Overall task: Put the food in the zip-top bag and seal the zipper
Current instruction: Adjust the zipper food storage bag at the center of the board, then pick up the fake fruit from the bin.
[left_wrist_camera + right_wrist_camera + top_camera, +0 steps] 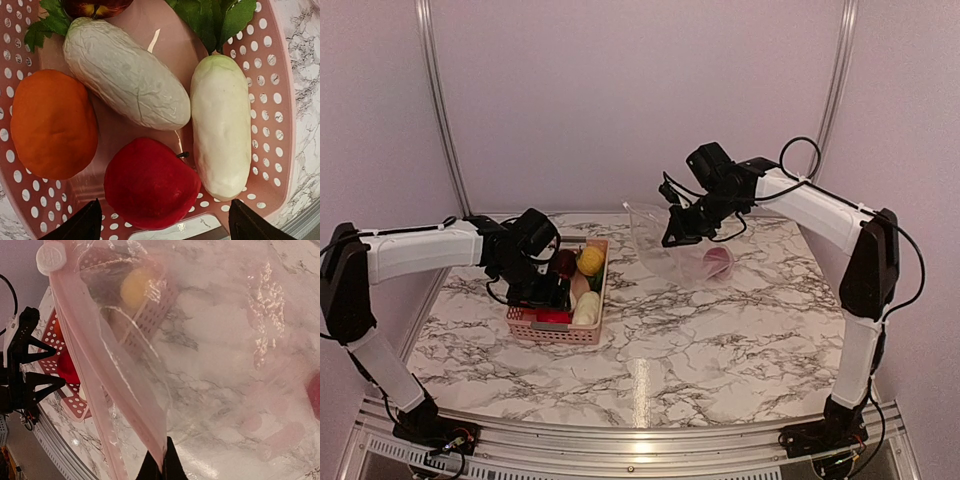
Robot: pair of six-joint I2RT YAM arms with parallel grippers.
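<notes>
A lab booth: plain walls (620, 100), aluminium rails (438, 100), marble-print tabletop (720, 340).

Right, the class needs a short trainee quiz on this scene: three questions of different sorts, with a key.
1. True or false: the right gripper is shut on the edge of the zip-top bag.
2. In the pink basket, which food lies nearest the gap between the open fingers of the left gripper? A) the orange piece B) the red piece C) the yellow piece
3. Short answer: what colour is the single food item already inside the bag?

Key: 1 true; 2 B; 3 red.
</notes>
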